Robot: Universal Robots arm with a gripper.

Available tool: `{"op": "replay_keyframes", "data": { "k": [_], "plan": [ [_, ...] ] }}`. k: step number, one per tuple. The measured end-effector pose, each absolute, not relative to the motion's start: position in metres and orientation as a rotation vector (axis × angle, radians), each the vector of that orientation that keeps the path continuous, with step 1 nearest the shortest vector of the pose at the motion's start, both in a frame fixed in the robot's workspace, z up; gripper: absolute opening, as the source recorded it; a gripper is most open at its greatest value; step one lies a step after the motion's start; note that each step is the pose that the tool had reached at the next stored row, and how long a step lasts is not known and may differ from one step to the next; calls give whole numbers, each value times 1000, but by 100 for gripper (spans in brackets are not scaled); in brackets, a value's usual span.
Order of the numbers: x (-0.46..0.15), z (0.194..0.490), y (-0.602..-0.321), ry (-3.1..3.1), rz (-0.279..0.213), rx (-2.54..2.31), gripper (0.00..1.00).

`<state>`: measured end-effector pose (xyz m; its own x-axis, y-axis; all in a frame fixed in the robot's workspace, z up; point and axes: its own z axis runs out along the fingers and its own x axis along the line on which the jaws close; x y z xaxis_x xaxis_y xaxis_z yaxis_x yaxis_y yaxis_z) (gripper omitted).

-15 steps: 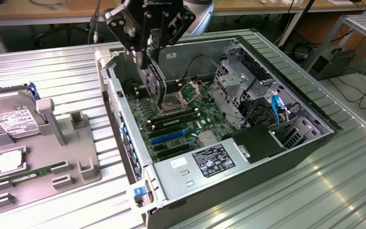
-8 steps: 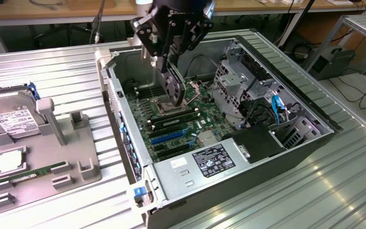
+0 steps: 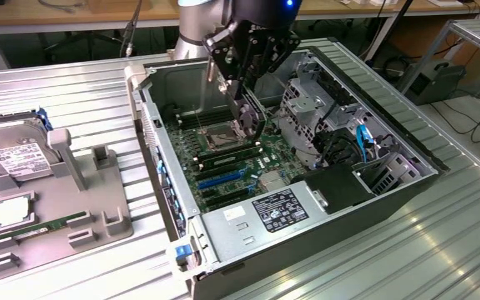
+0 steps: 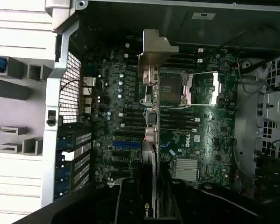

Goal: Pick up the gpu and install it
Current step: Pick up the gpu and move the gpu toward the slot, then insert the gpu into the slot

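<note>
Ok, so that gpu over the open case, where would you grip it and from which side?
By its top long edge, from above, squeezing the two flat faces, as the gripper holds it. The gpu hangs on edge over the motherboard, so that likely leaves its lower edge and the silver bracket free.

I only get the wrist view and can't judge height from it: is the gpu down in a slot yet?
Observer: No. From the exterior view, the gpu hangs upright in the hand and looks to be above the motherboard, not seated.
Operator: Which part of the board is it over?
Observer: It seems to be over the CPU socket, not the blue slots, which lie nearer the power supply.
Operator: What's on the parts tray?
Observer: The hard drive and the memory stick are on the tray, on the exterior view's left.
</note>
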<state>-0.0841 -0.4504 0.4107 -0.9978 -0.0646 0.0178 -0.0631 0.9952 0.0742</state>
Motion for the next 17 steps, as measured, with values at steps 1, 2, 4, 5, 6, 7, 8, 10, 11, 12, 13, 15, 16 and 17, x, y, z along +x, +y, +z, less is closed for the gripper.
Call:
{"op": "replay_keyframes", "data": {
  "k": [1, 2, 4, 5, 6, 7, 8, 10, 11, 12, 13, 15, 16, 17],
  "plan": [
    [-80, 409, -450, -3118, -115, 100, 26],
    [-75, 407, -450, -3118, -115, 100, 26],
    [-64, 403, -450, -3118, -115, 100, 26],
    [-59, 401, -450, -3118, -115, 100, 26],
    [-54, 398, -450, -3118, -115, 100, 26],
    [-50, 397, -450, -3118, -115, 100, 26],
    [-48, 396, -450, -3117, -115, 100, 26],
    [-48, 396, -450, -3117, -115, 99, 26],
    [-48, 396, -450, -3117, -115, 99, 26],
    [-48, 396, -450, -3117, -115, 99, 26],
    [-48, 396, -450, -3117, -115, 99, 26],
    [-48, 396, -450, -3117, -115, 99, 26],
    [-48, 396, -450, -3117, -115, 99, 26],
    [-48, 396, -450, -3117, -115, 99, 26]
  ]
}}
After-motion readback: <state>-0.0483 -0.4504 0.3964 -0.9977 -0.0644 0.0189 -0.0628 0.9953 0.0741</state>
